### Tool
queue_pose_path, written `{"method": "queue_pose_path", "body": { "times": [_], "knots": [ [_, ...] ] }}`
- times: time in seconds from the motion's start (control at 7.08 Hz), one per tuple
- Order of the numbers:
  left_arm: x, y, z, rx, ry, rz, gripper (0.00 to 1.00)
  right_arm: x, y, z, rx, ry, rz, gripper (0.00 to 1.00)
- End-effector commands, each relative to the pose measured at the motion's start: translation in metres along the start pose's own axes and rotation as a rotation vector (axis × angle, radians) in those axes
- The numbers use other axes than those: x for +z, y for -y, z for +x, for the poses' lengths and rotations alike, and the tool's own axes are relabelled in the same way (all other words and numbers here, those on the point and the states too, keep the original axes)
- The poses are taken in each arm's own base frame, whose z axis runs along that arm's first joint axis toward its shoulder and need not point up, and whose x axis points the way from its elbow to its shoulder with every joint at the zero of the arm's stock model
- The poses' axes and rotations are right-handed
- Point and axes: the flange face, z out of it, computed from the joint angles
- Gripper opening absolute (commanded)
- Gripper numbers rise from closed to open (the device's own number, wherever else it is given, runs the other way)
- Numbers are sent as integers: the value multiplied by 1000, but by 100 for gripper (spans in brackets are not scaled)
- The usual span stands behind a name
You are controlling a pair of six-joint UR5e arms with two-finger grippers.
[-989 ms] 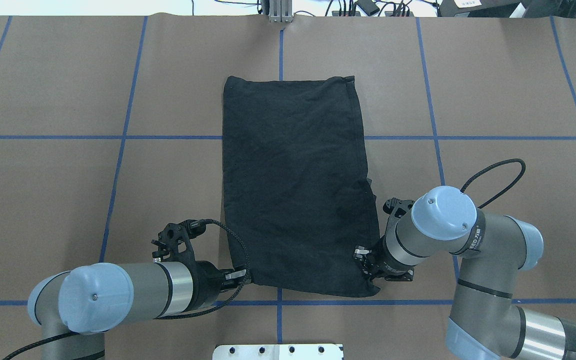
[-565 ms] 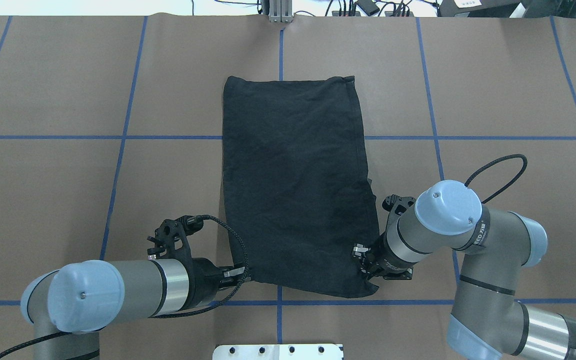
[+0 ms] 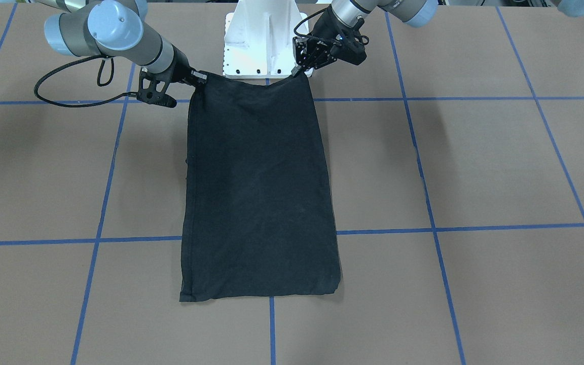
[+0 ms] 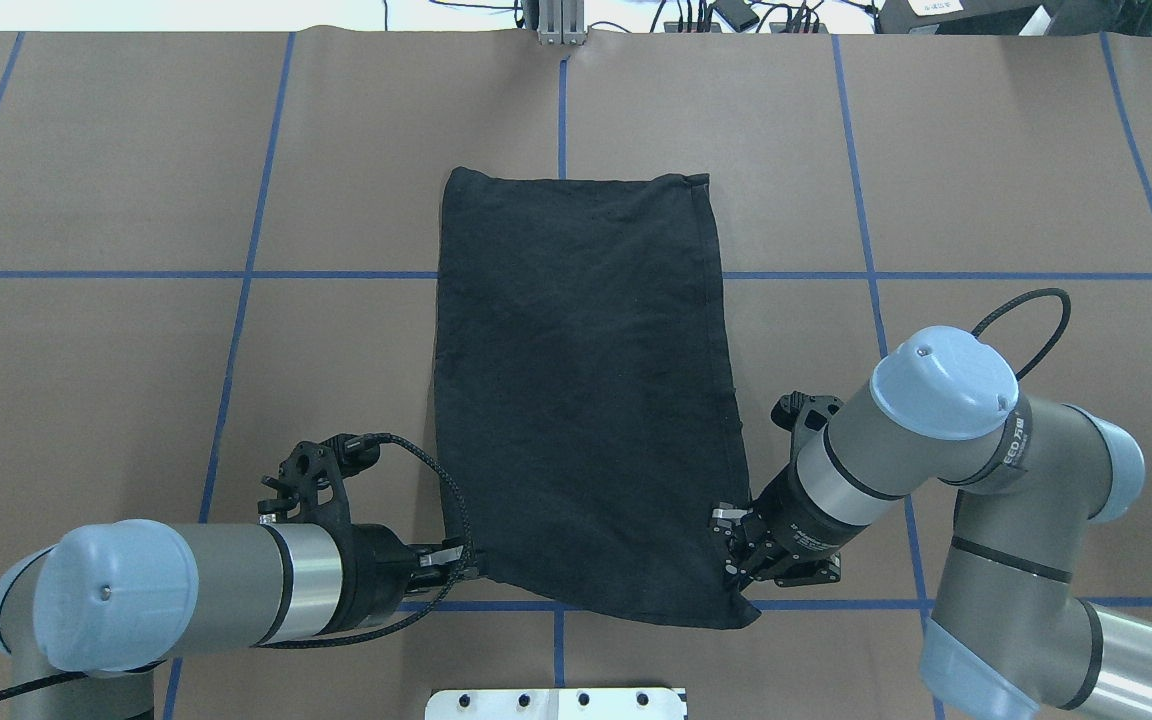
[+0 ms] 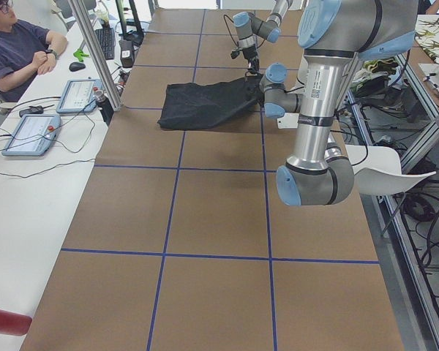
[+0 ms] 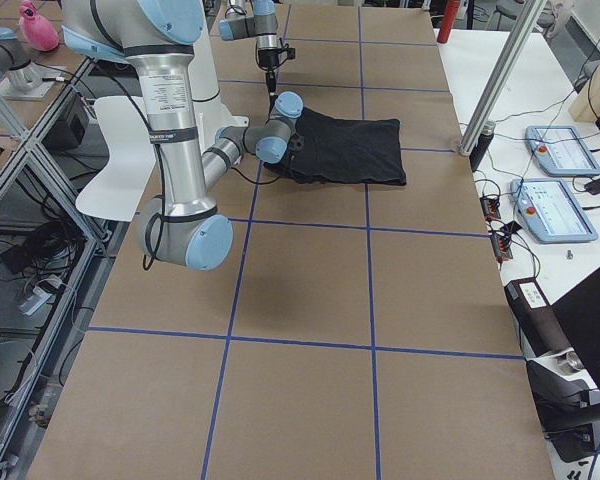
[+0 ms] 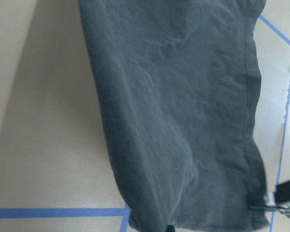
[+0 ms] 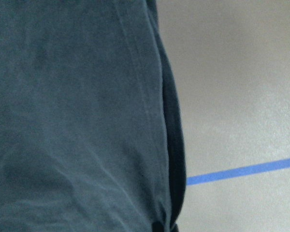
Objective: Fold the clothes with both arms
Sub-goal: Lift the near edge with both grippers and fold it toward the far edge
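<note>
The black T-shirt (image 4: 581, 380) lies folded into a long plain rectangle in the middle of the table, its length running away from the robot. No logo shows. My left gripper (image 4: 463, 570) is shut on its near left corner. At the near right corner my right gripper (image 4: 738, 578) is shut on the cloth. In the front-facing view the same corners are pinched by the left gripper (image 3: 296, 71) and the right gripper (image 3: 202, 77), with the shirt's edge sagging a little between them. Both wrist views are partly filled by the dark cloth (image 7: 183, 121) (image 8: 72, 121).
The white pedestal base (image 4: 556, 703) sits just behind the shirt's near edge. Blue tape lines (image 4: 246, 274) grid the brown table. A seated person (image 5: 14, 51) and control pendants (image 5: 29, 135) are at a side bench beyond the table's far edge.
Both arms have drawn back toward the robot's base while holding the corners. The shirt's near edge has come nearer and the cloth has stretched out flatter.
</note>
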Motion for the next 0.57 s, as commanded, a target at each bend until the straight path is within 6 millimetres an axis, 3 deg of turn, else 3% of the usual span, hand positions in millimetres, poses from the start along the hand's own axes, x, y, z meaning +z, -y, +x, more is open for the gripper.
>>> {"method": "queue_pose_path", "body": {
  "times": [0.0, 0.42],
  "knots": [
    [0, -3, -22, 0, 48, -45, 0, -4, -22, 8, -13, -5, -57, 0],
    [-15, -8, -22, 1, 43, -86, 0, 1, -37, 7, 5, -10, -81, 0]
  ]
}}
